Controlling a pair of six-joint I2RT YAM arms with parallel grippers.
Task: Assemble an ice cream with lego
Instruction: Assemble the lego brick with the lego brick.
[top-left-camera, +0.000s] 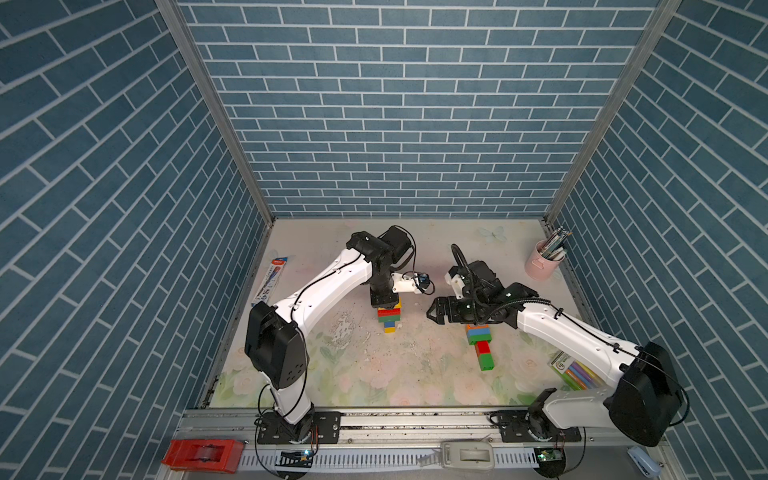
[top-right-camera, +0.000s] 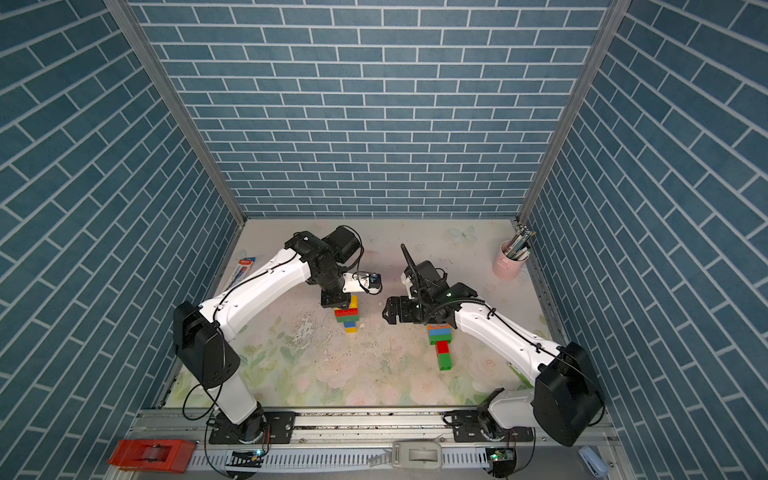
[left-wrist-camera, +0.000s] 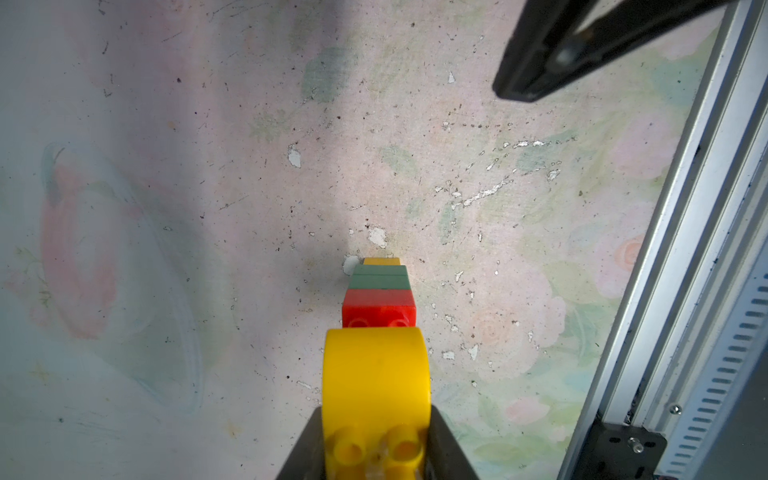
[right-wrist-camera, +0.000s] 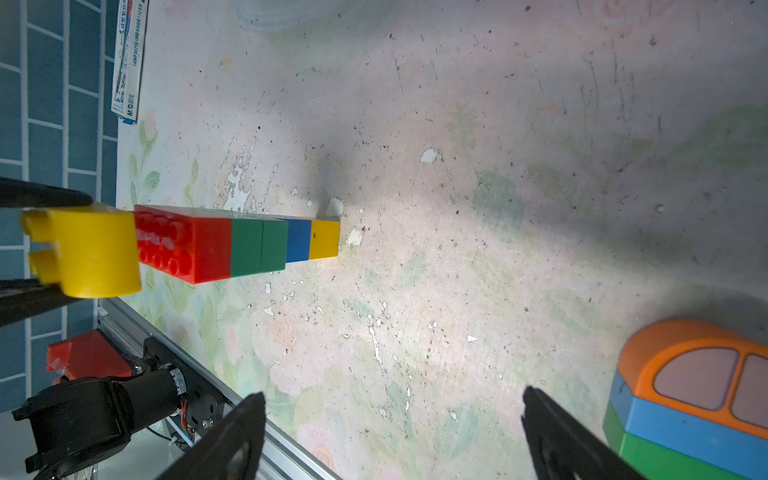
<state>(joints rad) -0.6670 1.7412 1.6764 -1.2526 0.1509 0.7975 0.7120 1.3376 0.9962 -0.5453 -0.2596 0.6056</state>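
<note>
A lego stack (top-left-camera: 389, 319) (top-right-camera: 348, 319) stands upright mid-table: yellow base (right-wrist-camera: 325, 239), blue (right-wrist-camera: 298, 241), green (right-wrist-camera: 257, 245) and red (right-wrist-camera: 187, 245). On top sits a yellow round-topped brick (left-wrist-camera: 376, 374) (right-wrist-camera: 91, 249), and my left gripper (left-wrist-camera: 376, 449) (top-left-camera: 384, 300) is shut on it from above. A second lego piece (top-left-camera: 480, 347) (top-right-camera: 440, 345) rests on the table, with an orange windowed brick (right-wrist-camera: 698, 365) over blue, green, red and green. My right gripper (right-wrist-camera: 395, 436) (top-left-camera: 430, 312) hovers open and empty between the two, beside the orange end.
A pink pen cup (top-left-camera: 543, 262) stands at the back right. A marker pack (top-left-camera: 575, 372) lies under the right arm and a pen box (top-left-camera: 271, 279) at the left edge. A red tape dispenser (top-left-camera: 203, 455) and a grey one (top-left-camera: 467, 455) sit on the front rail.
</note>
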